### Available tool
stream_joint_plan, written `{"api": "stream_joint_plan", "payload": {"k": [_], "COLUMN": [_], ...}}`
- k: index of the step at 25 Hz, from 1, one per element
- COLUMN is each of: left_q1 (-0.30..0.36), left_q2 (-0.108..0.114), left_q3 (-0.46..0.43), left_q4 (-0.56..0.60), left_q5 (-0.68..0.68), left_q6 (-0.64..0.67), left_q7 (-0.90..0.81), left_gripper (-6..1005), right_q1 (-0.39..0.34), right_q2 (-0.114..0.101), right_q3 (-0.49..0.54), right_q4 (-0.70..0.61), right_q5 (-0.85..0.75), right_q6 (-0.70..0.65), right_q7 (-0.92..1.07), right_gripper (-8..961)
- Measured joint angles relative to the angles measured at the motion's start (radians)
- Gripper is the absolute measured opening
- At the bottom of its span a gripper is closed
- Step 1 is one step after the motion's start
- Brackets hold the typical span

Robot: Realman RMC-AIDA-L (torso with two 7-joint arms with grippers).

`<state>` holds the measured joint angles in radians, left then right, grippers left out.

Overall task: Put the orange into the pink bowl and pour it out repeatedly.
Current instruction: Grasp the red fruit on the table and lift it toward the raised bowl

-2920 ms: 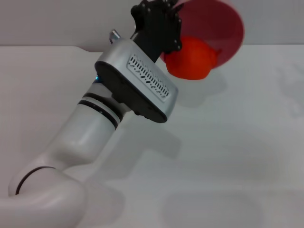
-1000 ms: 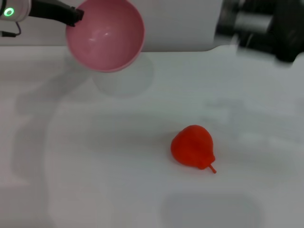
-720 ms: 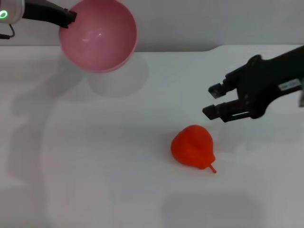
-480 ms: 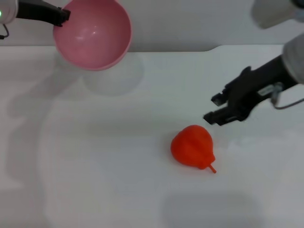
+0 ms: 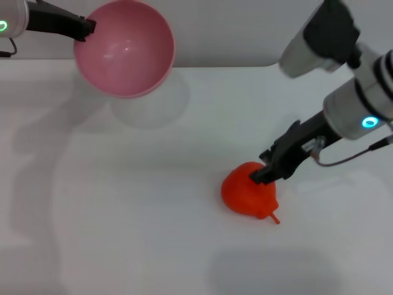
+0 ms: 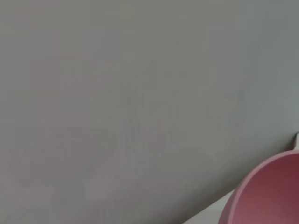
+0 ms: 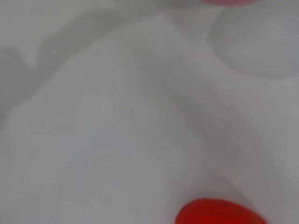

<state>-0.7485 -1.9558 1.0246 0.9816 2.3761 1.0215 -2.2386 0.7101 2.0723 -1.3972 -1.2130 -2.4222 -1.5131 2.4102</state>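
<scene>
The pink bowl (image 5: 124,49) hangs above the table's far left, tipped so its empty inside faces me. My left gripper (image 5: 89,27) is shut on its rim. Part of the bowl's edge shows in the left wrist view (image 6: 273,196). The orange (image 5: 247,192) lies on the white table right of centre, its stem nub pointing toward the front. It also shows in the right wrist view (image 7: 219,213). My right gripper (image 5: 260,167) is open, its fingertips down at the orange's upper right side.
The white table (image 5: 135,215) spreads around the orange. The bowl's shadow (image 5: 147,101) falls on the table beneath it. A grey wall (image 6: 140,93) stands behind the table.
The bowl tipped the orange out onto the table and moved to the far left. My right gripper came in from the right and dropped down to the orange.
</scene>
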Motion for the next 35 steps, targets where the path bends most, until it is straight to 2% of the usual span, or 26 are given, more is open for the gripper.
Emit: {"api": "stream_joint_plan", "payload": {"k": [14,23,26,31,35], "left_q1": [-0.022,-0.025,-0.025,-0.025,-0.024], "left_q2": [-0.025,-0.036,-0.039,-0.043,-0.044], "left_q3": [0.013,0.014,0.014,0.014,0.014], "left_q4": [0.014,0.027,0.032,0.032,0.033], "left_q5": [0.0,0.0,0.0,0.0,0.001], "left_q6": [0.006,0.008,0.01,0.018,0.034], "left_q7": [0.003,0.004,0.004,0.003,0.004], "left_gripper": [45,45,45,45,45], "right_q1": [0.043,0.038,0.038,0.004,-0.076], "right_q2": [0.002,0.005,0.005,0.002,-0.004], "right_q3": [-0.137,-0.147,-0.147,-0.128,-0.033], "right_q4": [0.224,0.241,0.241,0.183,0.027], "right_q5": [-0.002,0.002,0.002,0.001,-0.01], "right_q6": [0.199,0.228,0.226,0.226,0.213], "right_q7": [-0.003,-0.011,-0.012,-0.013,-0.012], "right_gripper": [464,458,245,87,72]}}
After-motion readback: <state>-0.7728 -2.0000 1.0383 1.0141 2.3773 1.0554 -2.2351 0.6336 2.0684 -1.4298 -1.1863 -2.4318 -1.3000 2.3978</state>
